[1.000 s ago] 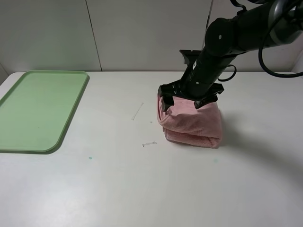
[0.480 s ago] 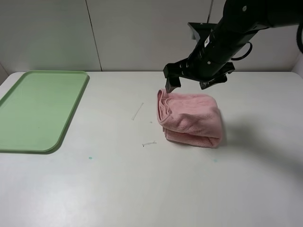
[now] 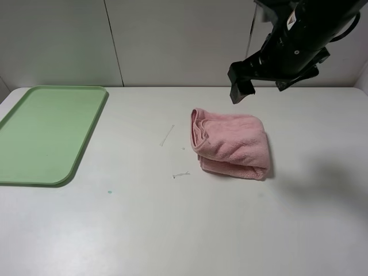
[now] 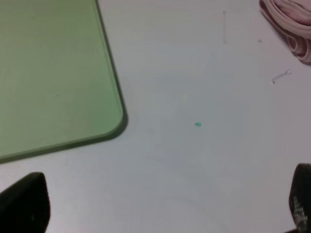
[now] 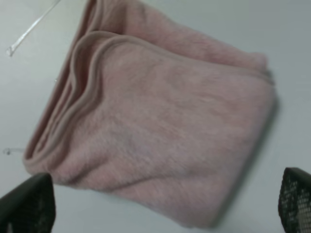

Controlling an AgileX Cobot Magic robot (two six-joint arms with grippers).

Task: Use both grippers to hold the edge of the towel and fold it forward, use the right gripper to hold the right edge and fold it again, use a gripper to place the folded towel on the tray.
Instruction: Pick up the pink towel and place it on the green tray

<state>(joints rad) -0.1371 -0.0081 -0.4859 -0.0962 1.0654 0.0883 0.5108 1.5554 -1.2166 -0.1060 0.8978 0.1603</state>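
Observation:
The pink towel [image 3: 233, 144] lies folded in a thick bundle on the white table, right of centre. Its stitched hems [image 3: 195, 129] stack along its left side. My right gripper [image 3: 261, 85] hangs open well above the towel's far side, touching nothing. In the right wrist view the towel [image 5: 160, 131] fills the picture, with its hems [image 5: 80, 92] and both fingertips [image 5: 26, 204] wide apart and clear of it. The light green tray [image 3: 46, 132] sits empty at the far left. My left gripper [image 4: 163, 206] is open over bare table near the tray's [image 4: 53, 73] corner, with the towel [image 4: 291, 24] off to one side.
Two thin white scraps [image 3: 167, 135] [image 3: 181, 175] lie on the table between tray and towel. A small teal speck [image 3: 109, 191] marks the table nearer the front. A pale panelled wall stands behind the table.
My right gripper has lifted off the towel, rising up and to the right with its jaws open. The towel stays folded where it lay.

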